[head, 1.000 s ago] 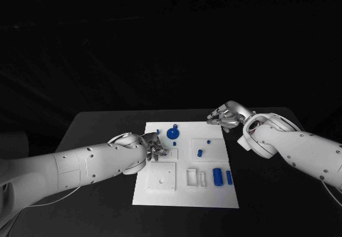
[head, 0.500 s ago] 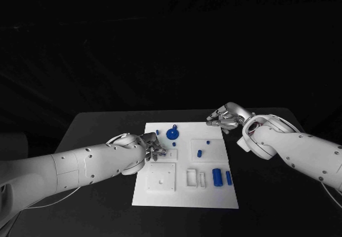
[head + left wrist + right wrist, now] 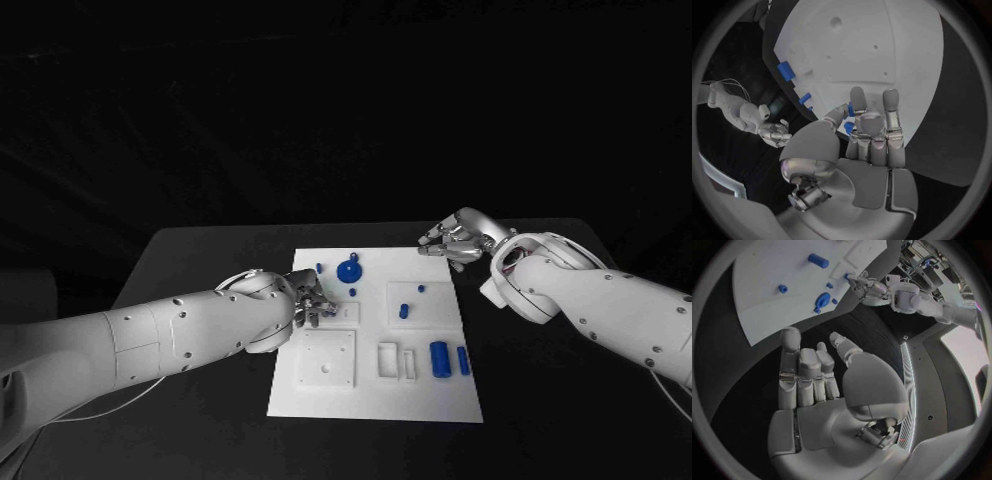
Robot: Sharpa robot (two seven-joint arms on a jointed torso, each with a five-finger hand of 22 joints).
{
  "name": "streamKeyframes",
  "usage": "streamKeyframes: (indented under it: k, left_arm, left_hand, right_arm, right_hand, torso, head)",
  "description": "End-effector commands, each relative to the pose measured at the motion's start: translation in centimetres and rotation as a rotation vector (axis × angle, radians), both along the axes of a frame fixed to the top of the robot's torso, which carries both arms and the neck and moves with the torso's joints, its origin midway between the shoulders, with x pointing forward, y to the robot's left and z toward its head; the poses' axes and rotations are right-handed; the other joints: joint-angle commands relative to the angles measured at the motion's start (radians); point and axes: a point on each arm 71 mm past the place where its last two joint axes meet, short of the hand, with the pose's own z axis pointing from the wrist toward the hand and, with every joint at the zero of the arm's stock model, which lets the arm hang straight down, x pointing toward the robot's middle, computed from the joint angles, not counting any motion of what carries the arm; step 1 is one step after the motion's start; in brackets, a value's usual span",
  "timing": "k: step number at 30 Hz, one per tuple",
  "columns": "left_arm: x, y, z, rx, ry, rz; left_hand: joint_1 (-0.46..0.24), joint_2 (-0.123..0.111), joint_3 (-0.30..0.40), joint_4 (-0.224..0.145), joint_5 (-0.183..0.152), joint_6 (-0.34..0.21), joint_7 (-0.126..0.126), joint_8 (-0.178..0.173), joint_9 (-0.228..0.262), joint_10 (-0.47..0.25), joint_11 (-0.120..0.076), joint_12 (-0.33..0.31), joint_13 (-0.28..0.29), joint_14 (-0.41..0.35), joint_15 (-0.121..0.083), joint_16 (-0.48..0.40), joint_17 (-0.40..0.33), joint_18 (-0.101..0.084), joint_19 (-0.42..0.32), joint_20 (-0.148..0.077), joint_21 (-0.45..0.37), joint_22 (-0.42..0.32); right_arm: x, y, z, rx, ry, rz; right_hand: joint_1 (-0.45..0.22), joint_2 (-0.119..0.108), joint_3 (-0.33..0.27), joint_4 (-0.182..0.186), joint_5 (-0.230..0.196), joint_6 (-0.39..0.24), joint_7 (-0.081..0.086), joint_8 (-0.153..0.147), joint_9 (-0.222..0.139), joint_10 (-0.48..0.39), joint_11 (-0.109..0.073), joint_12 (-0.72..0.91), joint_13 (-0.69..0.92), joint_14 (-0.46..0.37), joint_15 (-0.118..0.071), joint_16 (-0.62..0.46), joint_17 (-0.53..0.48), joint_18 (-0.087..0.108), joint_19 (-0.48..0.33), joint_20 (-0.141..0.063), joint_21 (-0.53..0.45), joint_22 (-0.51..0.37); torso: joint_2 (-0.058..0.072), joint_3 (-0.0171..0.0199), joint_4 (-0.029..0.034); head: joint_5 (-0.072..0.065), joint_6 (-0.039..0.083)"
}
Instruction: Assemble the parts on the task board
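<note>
You're looking at a robot lab or test cell, not a home or shop. The black counter (image 3: 216,250) sits against a black backdrop that shuts out the surroundings, as in a staged recording booth. On it lies a white task board (image 3: 378,400) with moulded sockets and small blue parts (image 3: 440,358), a benchmark fixture rather than everyday goods. In the right wrist view, cluttered equipment racks (image 3: 924,262) stand at the room's edge.

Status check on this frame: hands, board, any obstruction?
Left robot hand at task board's left edge, a small blue part at its fingertips. Right robot hand open off far right corner. No obstruction.
</note>
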Motion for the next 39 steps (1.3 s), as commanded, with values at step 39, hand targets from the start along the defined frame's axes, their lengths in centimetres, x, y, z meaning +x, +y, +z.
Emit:
streamKeyframes:
  k: [39]
  left_arm:
    - [0.01, 0.58, -0.41, -0.006, 0.106, 0.006]
  left_hand:
    - [0.017, 0.011, 0.007, -0.012, -0.002, 0.202, -0.128, 0.003, -0.003, 0.044, -0.013, -0.006, -0.002, -0.002, -0.003, -0.007, -0.003, -0.005, 0.006, 0.001, -0.009, 0.015]
  right_arm:
    - [-0.01, 0.07, -0.48, 0.001, 0.014, 0.008]
  right_hand:
    - [-0.005, -0.005, 0.002, 0.002, 0.008, -0.005, 0.0, 0.001, -0.001, -0.008, -0.003, -0.004, -0.003, -0.004, -0.001, -0.006, -0.002, 0.012, 0.044, -0.003, -0.006, -0.004]
  torso:
    - [0.001, 0.0004, -0.0005]
  head:
    - [-0.01, -0.007]
